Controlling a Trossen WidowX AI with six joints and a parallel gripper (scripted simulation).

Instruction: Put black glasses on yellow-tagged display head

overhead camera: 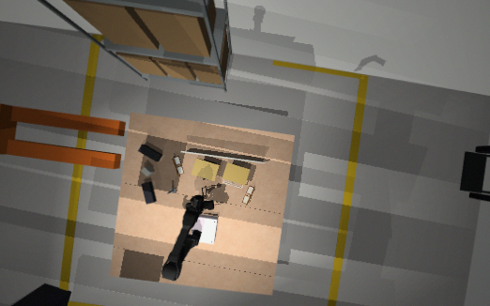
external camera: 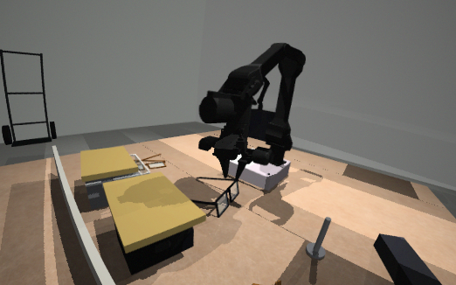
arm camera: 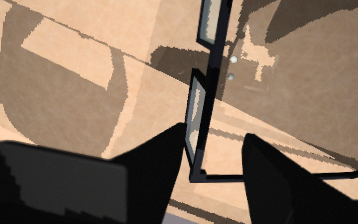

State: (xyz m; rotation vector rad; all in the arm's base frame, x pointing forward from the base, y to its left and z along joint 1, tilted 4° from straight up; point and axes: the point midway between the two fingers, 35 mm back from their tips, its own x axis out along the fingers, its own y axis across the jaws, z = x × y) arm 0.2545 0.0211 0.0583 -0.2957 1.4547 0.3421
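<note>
The black glasses point(overhead camera: 204, 191) point(external camera: 229, 195) point(arm camera: 211, 90) stand low over the table, lenses upright, temples open and pointing toward the yellow-topped blocks. Whether they touch the table I cannot tell. My gripper point(external camera: 231, 177) point(arm camera: 214, 136) is open, pointing down at one end of the front. In the wrist view that end's rim lies beside the left fingertip, and one temple passes behind the right finger. Two yellow-topped blocks point(overhead camera: 206, 169) point(overhead camera: 237, 173) point(external camera: 155, 210) point(external camera: 107, 162) stand side by side; one has a black base. I cannot make out a head shape or which bears the yellow tag.
A white box point(overhead camera: 209, 230) point(external camera: 259, 174) is by the arm. A pale bar point(overhead camera: 222, 157) point(external camera: 73, 214) runs behind the blocks. A grey post point(external camera: 322, 236), dark blocks point(overhead camera: 150, 151) point(overhead camera: 148, 192) and brown-framed glasses point(overhead camera: 249, 194) point(overhead camera: 177, 165) stand or lie around.
</note>
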